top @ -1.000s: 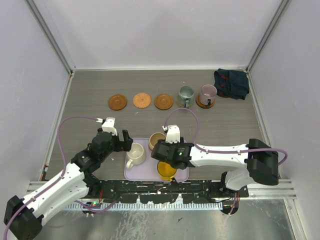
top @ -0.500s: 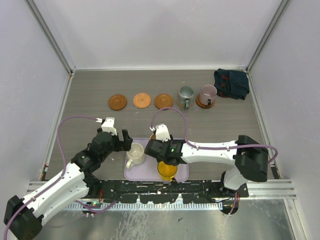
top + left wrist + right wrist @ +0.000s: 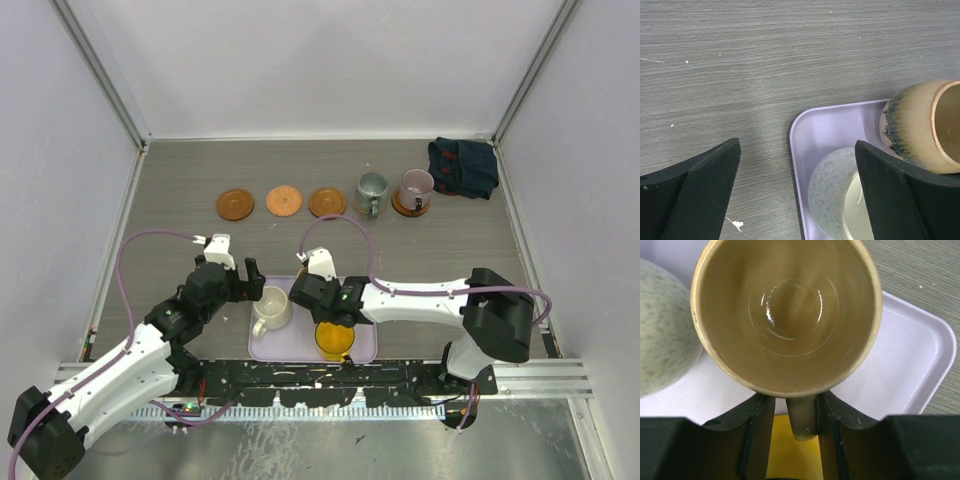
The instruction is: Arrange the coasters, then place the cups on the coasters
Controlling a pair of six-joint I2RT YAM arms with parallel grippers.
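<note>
The right claw (image 3: pixel 795 401) has its two fingers on either side of the handle of the tan cup (image 3: pixel 785 305). They are drawn in close, but a thin gap shows on the left side, so the handle is not clamped yet. The tan cup stands upright on the lavender tray (image 3: pixel 910 355), filling the upper part of the right wrist view. The cream cup (image 3: pixel 665 330) is just beside it at the left edge, and the yellow cup (image 3: pixel 790 460) is below the handle at the bottom.

The left claw (image 3: pixel 796 150) is spread wide and holds nothing. It hangs over the tray's far left corner, with the cream cup low in the middle of that view.

There are five cups in all. Three are on the tray at the lower middle of the overhead view. The other two, the grey-green cup (image 3: pixel 372 189) and the mauve cup (image 3: pixel 415 186), stand in a row at the upper middle.

Three bare coasters (image 3: pixel 284 201) lie to the left in that row. A fourth coaster (image 3: pixel 400 210) sits under the mauve cup. I cannot tell whether a coaster lies under the grey-green cup.

One dark blue cloth (image 3: pixel 463 167) lies at the upper right of the table (image 3: pixel 180 180).
</note>
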